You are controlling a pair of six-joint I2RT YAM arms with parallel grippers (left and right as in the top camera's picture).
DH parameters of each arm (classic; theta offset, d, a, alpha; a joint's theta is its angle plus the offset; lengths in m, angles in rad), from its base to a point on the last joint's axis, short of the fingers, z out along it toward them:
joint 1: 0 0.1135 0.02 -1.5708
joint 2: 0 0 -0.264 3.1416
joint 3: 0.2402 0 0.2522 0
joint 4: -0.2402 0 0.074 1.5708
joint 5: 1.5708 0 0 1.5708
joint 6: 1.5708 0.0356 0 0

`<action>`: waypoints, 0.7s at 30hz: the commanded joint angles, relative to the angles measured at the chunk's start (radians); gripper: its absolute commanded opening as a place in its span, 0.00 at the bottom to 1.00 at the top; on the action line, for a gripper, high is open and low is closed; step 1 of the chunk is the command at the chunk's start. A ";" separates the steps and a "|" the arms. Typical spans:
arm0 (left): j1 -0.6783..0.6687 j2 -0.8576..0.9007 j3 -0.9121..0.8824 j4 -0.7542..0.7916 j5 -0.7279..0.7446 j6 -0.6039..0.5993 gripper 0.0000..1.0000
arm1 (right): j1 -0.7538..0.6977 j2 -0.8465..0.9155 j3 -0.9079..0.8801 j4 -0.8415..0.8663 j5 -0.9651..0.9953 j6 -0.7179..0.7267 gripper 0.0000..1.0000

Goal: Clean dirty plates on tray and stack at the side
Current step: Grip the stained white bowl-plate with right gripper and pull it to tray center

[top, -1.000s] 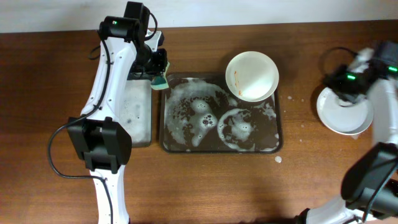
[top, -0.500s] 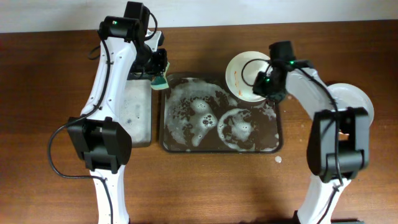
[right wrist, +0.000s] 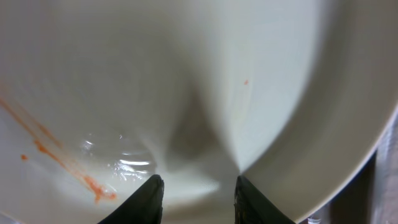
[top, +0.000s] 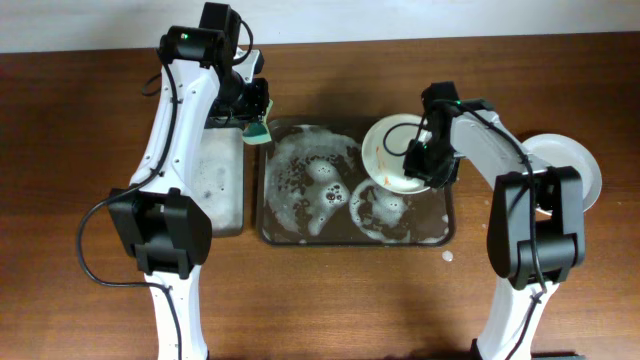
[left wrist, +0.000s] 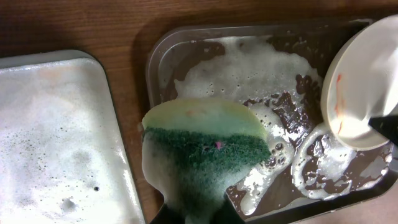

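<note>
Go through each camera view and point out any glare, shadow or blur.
Overhead: evenly lit, sharp; the plate off the tray looks washed-out white. Left wrist: sponge looms close, soft at its lower edge; tray foam bright. Right wrist: smeared plate fills the frame, slightly soft, small glare patch by the orange smear, shadow above the right gripper.

the plate (right wrist: 186, 74) is smooth, glossy white, ceramic-looking. the tray (left wrist: 154, 74) is dark and wet-shiny under foam. the sponge (left wrist: 205, 149) has a rough green scourer face. the bench (top: 330, 300) is grained brown wood.
</note>
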 commanded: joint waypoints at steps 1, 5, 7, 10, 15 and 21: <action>-0.002 -0.008 0.005 -0.001 0.008 0.019 0.06 | 0.060 0.004 0.006 -0.048 -0.039 -0.078 0.38; -0.002 -0.008 0.005 -0.001 0.008 0.019 0.06 | 0.132 0.004 0.007 -0.081 -0.053 -0.091 0.38; -0.002 -0.008 0.005 -0.001 0.008 0.019 0.06 | 0.178 0.004 0.007 -0.087 -0.053 -0.090 0.39; -0.002 -0.008 0.005 -0.001 0.008 0.019 0.06 | 0.238 0.003 0.008 -0.074 -0.052 -0.090 0.39; -0.002 -0.008 0.005 -0.001 0.008 0.020 0.06 | 0.206 -0.007 0.047 -0.082 -0.068 -0.083 0.38; -0.002 -0.008 0.005 -0.001 0.008 0.020 0.06 | 0.066 -0.068 0.131 -0.119 -0.071 -0.142 0.38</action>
